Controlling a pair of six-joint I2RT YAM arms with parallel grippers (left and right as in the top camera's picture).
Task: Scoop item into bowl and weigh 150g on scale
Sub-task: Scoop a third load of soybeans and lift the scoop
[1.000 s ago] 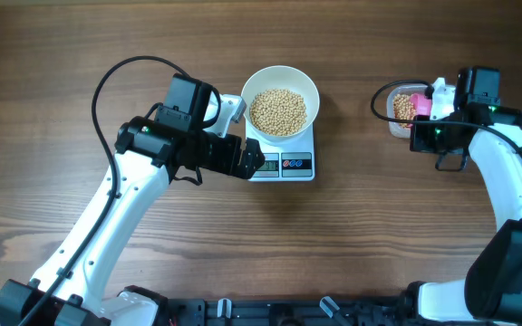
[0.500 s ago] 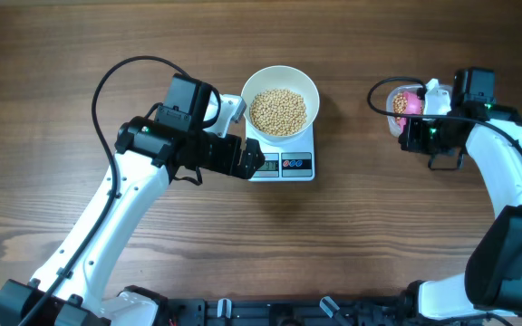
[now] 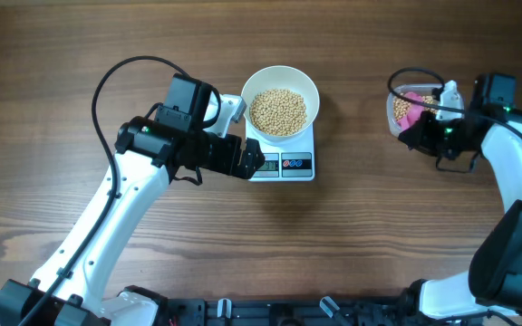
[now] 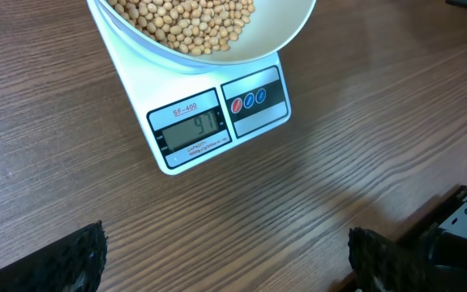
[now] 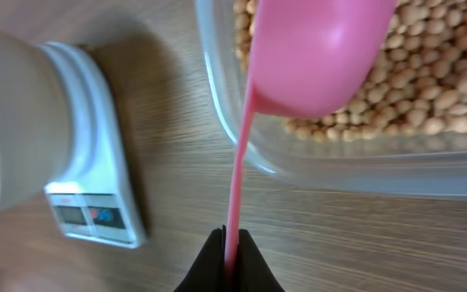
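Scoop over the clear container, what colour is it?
The scoop is plain pink, clearest in the right wrist view.

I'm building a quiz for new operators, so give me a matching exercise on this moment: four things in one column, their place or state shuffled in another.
1 white bowl
2 pink scoop
3 clear container
4 left gripper

A open, holding nothing
B on the scale
C handle pinched in the right gripper
D off to the right of the scale

Pairs: 1-B, 2-C, 3-D, 4-A
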